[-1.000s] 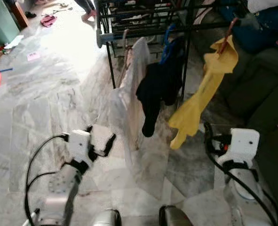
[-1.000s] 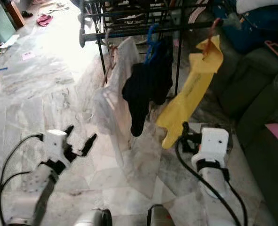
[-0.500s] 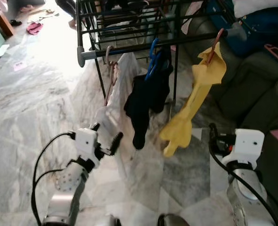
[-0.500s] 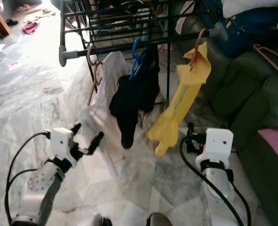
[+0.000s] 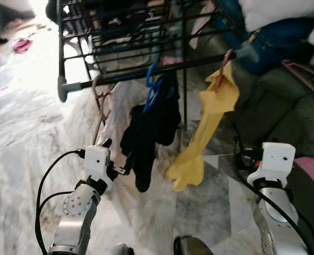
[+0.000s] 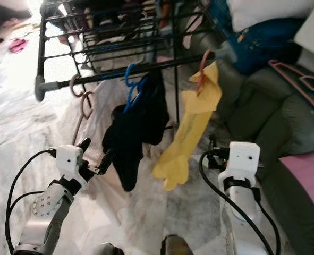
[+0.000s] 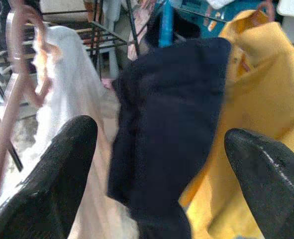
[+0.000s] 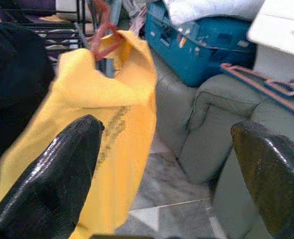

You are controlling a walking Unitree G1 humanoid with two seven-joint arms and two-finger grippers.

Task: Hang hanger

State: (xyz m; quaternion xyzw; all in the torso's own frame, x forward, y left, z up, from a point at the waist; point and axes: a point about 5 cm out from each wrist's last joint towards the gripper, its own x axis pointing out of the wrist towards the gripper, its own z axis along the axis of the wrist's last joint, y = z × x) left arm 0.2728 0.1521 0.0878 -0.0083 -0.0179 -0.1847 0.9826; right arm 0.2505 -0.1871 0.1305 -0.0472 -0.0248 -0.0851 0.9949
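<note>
The left gripper (image 5: pixel 117 157) has its jaws apart and holds nothing; it is just beside the lower part of the dark garment (image 5: pixel 146 133), near the white garment (image 7: pixel 62 79). The right gripper (image 8: pixel 161 164) also has its jaws apart and empty, right of the yellow garment (image 5: pixel 204 127). All three garments hang on the black drying rack (image 5: pixel 119 79): the dark one on a blue hanger (image 5: pixel 153 87), the white one on a pink hanger (image 5: pixel 99 101), the yellow one on a red-brown hanger (image 5: pixel 223 64). At the far right, another pink hanger (image 6: pixel 297 85) lies on the grey sofa (image 6: pixel 263 106).

Yellow garment (image 5: pixel 202 133), blue hanger (image 5: pixel 152 87)
</note>
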